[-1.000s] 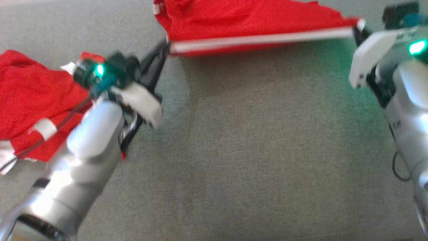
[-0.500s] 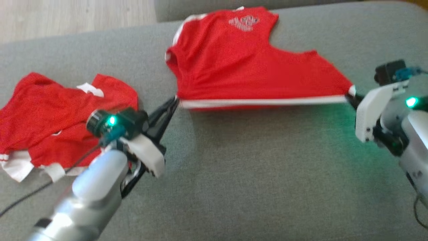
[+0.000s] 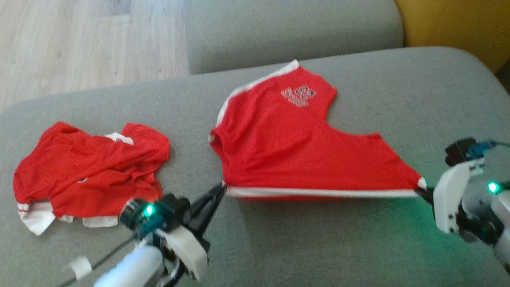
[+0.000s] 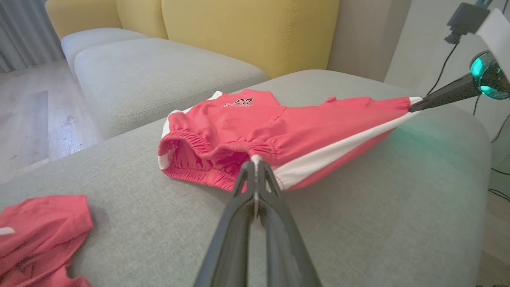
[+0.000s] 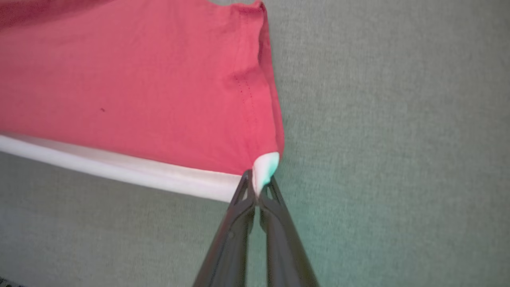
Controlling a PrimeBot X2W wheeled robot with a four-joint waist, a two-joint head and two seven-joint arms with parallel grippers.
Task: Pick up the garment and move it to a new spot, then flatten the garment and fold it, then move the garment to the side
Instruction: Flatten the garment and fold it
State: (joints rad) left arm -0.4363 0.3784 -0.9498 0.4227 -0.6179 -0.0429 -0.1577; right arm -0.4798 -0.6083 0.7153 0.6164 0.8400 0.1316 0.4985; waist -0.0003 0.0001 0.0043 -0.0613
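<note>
Stretching red shorts (image 3: 295, 151) taut above grey sofa cushion (image 3: 318, 247), left gripper (image 3: 222, 188) clamped on waistband corner, right gripper (image 3: 419, 190) pinching white-striped hem corner, crumpled red shirt (image 3: 87, 167) well apart at left

A crumpled red-and-white shirt (image 3: 91, 171) lies at the left on the grey cushion (image 3: 318, 247); wooden floor (image 3: 79, 48) upper left.
</note>
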